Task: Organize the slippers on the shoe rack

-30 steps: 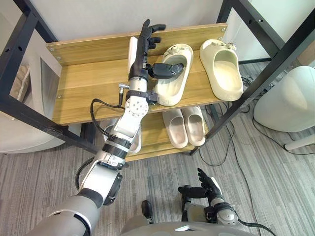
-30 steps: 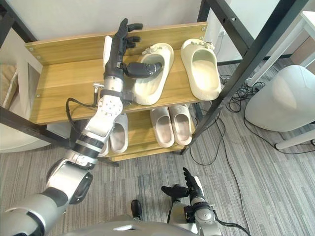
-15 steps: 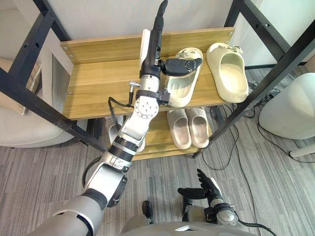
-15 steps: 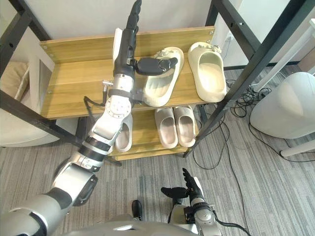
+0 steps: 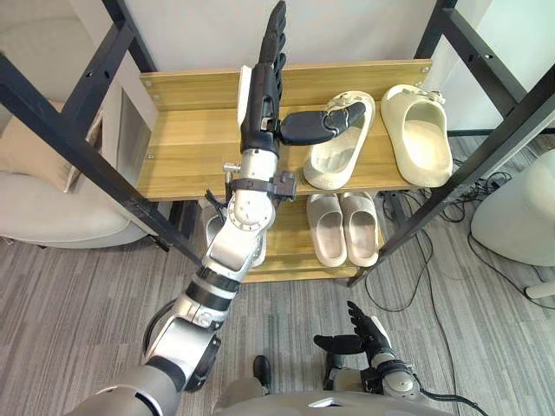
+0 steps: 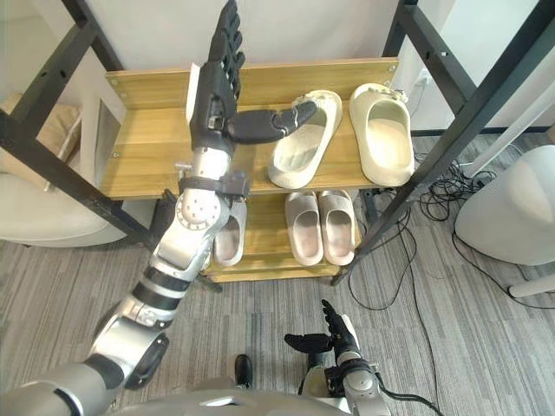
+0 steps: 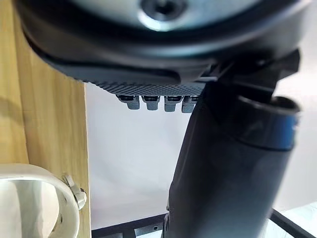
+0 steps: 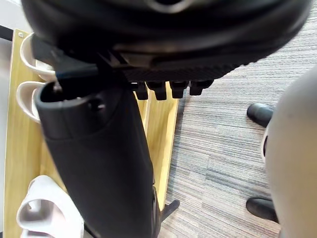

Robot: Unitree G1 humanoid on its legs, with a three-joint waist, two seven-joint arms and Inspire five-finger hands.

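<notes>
Two cream slippers lie on the wooden top shelf (image 5: 186,156) of the shoe rack. The left slipper (image 5: 334,160) sits askew, its toe turned toward the back wall, and the right slipper (image 5: 421,139) lies straighter beside it. My left hand (image 5: 260,104) is raised above the shelf, open, with straight fingers pointing at the back wall. Its thumb (image 5: 316,126) sticks out over the askew slipper's toe end and holds nothing. That slipper's rim (image 7: 34,198) shows in the left wrist view. My right hand (image 5: 362,334) hangs low over the carpet, open and idle.
On the lower shelf a pale pair (image 5: 342,230) lies side by side, and another slipper (image 6: 227,238) lies partly behind my left arm. Black frame bars (image 5: 95,130) cross at the left and right (image 5: 486,130). A white seat (image 5: 520,217) and loose cables (image 5: 434,234) flank the right side.
The camera has shifted. My left hand has lifted off the shelf, its fingertips have uncurled and its thumb has come up out of the askew slipper. The right hand has stayed put.
</notes>
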